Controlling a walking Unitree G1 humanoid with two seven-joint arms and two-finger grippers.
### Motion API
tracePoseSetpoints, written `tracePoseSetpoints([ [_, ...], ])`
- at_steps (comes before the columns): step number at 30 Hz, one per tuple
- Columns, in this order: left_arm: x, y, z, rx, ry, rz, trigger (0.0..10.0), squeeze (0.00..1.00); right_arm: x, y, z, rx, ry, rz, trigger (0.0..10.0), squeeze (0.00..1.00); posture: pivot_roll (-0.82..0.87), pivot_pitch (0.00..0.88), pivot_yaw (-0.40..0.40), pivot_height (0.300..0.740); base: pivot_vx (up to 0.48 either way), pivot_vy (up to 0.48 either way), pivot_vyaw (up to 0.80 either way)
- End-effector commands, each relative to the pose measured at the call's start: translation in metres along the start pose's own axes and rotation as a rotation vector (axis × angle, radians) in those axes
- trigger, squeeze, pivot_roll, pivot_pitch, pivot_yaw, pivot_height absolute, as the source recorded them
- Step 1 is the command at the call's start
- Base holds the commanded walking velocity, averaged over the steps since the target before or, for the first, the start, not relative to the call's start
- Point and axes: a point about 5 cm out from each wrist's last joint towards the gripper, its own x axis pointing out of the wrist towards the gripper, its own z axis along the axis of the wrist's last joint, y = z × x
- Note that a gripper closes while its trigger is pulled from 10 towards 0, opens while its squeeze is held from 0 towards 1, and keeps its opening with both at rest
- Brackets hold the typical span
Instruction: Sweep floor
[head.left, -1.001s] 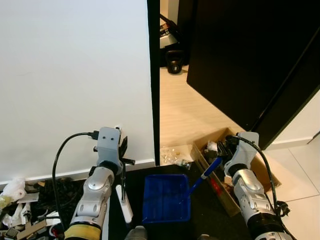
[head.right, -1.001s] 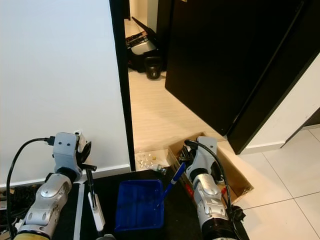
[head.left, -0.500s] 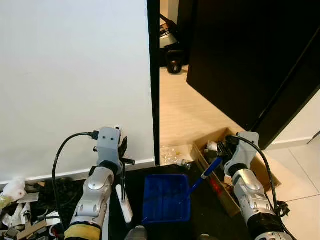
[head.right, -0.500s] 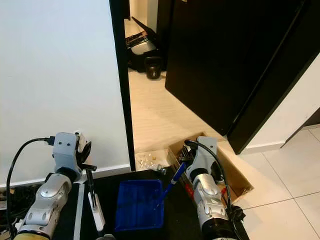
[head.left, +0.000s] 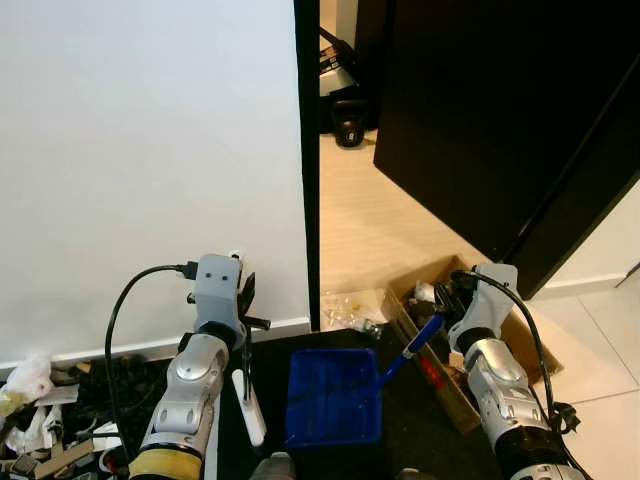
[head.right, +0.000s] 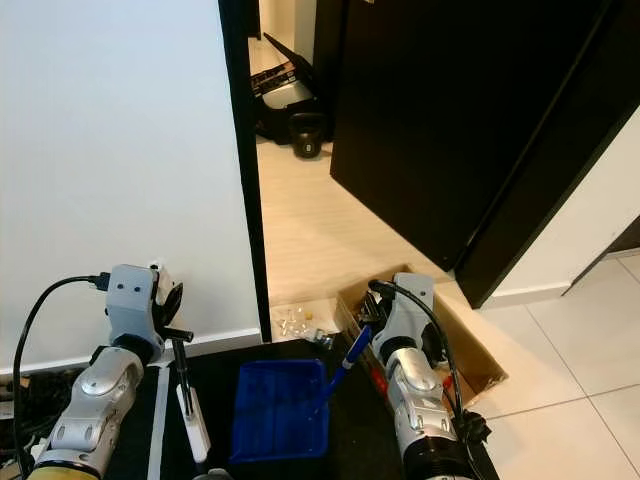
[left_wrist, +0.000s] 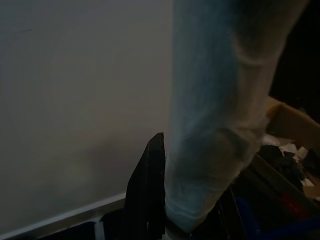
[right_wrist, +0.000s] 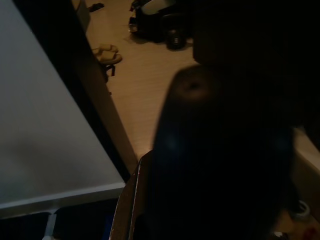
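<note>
Clutter lies on the floor at the far left, by the white wall. Beside it, the left gripper is closed on the white brush handle, which hangs down. In the middle, the blue dustpan hangs just above the dark floor, and the right gripper clamps its blue handle. Nothing has moved in the last second, so I judge sweeping has not begun; small debris waits at the doorway.

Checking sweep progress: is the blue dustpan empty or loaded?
Empty, apparently: blue dustpan shows bare blue inside; small debris lies on the floor beyond.
</note>
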Motion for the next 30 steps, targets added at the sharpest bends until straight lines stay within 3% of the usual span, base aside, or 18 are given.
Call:
tracePoseSetpoints([
  [1,-0.0018,0.0013,0.0042,0.021,-0.017,0.004,10.0,0.0,0.0004,0.0011,0.0013,0.006,-0.005,0.002,10.0,0.0,0.15,0.051,0.003,0.74,0.0,0.0,0.68],
  [30,-0.0021,0.0005,0.0045,0.019,-0.017,0.003,10.0,0.0,0.0002,0.0006,0.0007,0.006,-0.001,0.002,10.0,0.0,0.15,0.052,0.003,0.74,0.0,0.0,0.7],
])
